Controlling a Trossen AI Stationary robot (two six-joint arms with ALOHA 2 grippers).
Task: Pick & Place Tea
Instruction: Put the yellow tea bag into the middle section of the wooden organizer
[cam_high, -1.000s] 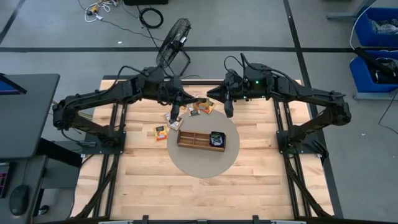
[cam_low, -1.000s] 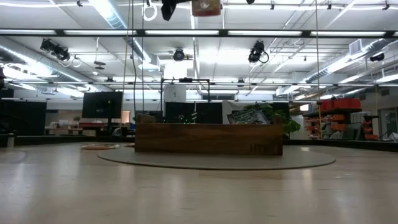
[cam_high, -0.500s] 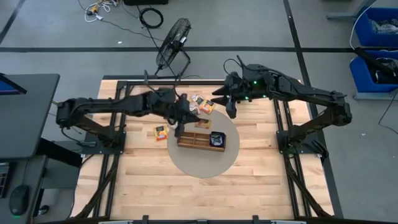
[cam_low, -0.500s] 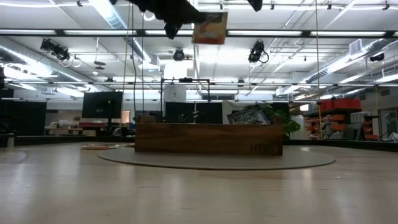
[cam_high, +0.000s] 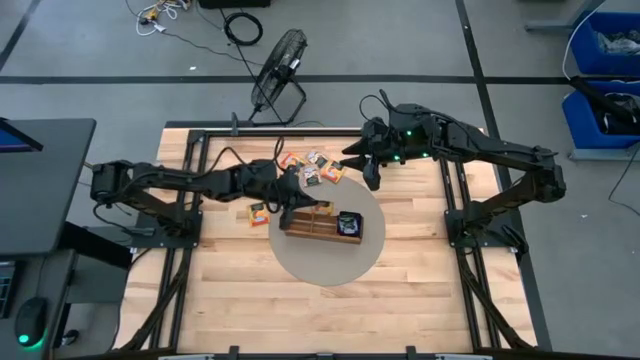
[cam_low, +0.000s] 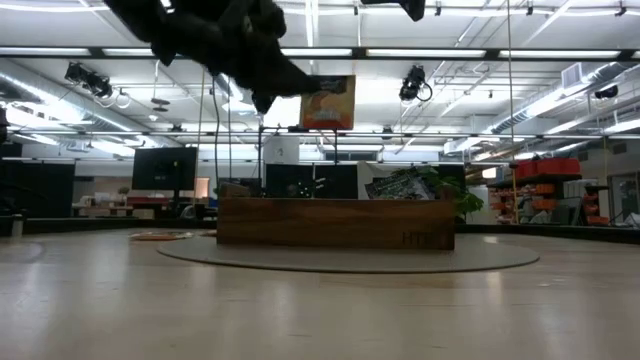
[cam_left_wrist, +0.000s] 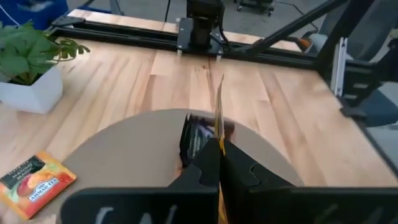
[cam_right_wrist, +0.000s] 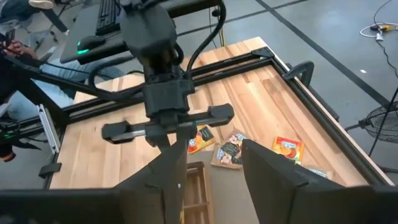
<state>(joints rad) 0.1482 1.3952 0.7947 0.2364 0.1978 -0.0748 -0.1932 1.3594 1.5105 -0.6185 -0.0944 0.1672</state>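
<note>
Pinching a flat square orange packet (cam_low: 329, 101) over slatted wooden tray (cam_high: 310, 226), left jaws clamped, right jaws parted.

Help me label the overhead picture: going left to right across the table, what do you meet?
Orange tea packet lying alone on the wood → left claw over the tray's left end → wooden tray → black packets in the tray's right compartment → right claw, further back.
</note>
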